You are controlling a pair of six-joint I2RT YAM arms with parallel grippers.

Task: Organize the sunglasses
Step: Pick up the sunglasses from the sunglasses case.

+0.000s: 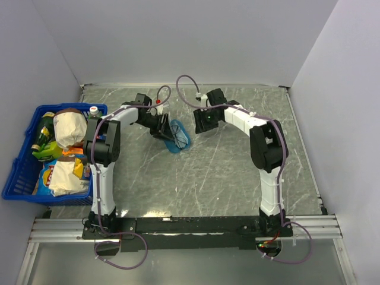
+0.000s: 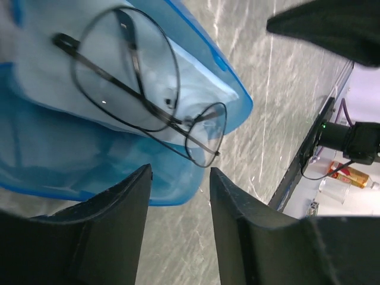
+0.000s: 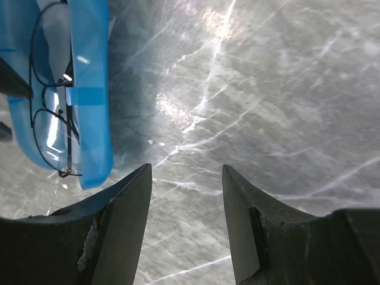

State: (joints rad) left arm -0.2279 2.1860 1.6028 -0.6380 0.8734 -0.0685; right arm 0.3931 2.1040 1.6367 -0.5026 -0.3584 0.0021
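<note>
The sunglasses [image 2: 142, 89], thin black wire frame with arms folded, lie inside the open blue translucent case [image 2: 71, 160] on a light-blue cloth [image 2: 196, 83]. They also show in the right wrist view [image 3: 50, 119], inside the case [image 3: 92, 89]. In the top view the case [image 1: 177, 136] lies at the table's far middle. My left gripper [image 2: 180, 172] is open and empty just beside the case's near rim. My right gripper [image 3: 186, 169] is open and empty over bare table, to the right of the case. The right gripper also shows in the top view [image 1: 200, 120].
A blue basket [image 1: 24, 172] filled with bottles and snack bags stands at the left edge of the table. The marble tabletop [image 1: 237, 172] lies bare between the arms. Walls close in the back and sides.
</note>
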